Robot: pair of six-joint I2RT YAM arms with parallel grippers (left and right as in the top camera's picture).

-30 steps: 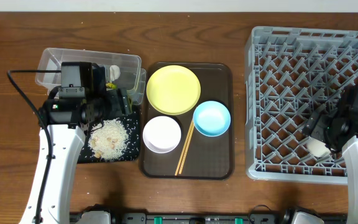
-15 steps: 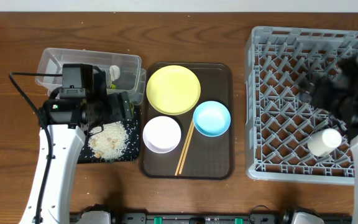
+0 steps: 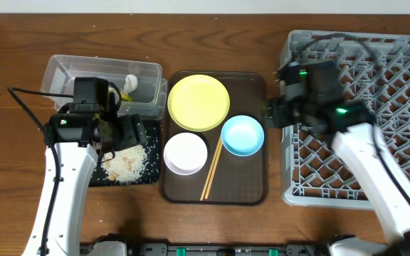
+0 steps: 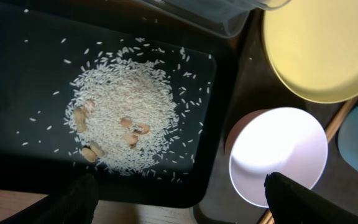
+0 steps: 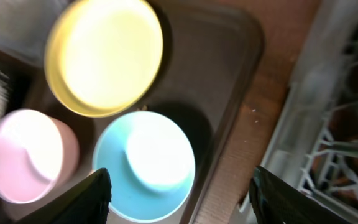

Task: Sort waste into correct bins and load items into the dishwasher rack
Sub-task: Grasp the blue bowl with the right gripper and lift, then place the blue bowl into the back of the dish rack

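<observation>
My left gripper [image 3: 132,132] is open and empty above the black tray [image 3: 97,175], where the rice scraps [image 4: 129,115] lie in a heap. My right gripper [image 3: 270,114] is open and empty at the left edge of the grey rack [image 3: 404,64], just above the light-blue bowl [image 5: 145,165]. The yellow plate [image 3: 198,102], white bowl [image 3: 186,153], blue bowl [image 3: 243,135] and chopsticks [image 3: 212,171] lie on the brown serving tray. The clear tub [image 3: 77,71] holds the white tissue wad [image 3: 130,82] and a bit of wrapper [image 3: 124,94]. The cup is hidden.
The brown serving tray [image 3: 251,192] sits between the bins and the rack. The clear tub's edge [image 4: 229,18] overhangs the black tray's far side. Bare wooden table [image 3: 212,35] runs along the back. My right forearm crosses the rack's front half.
My right arm has swung left from the rack's right side, leaving the cup in the rack, to the rack's left edge above the blue bowl. My left gripper has shifted slightly over the black tray.
</observation>
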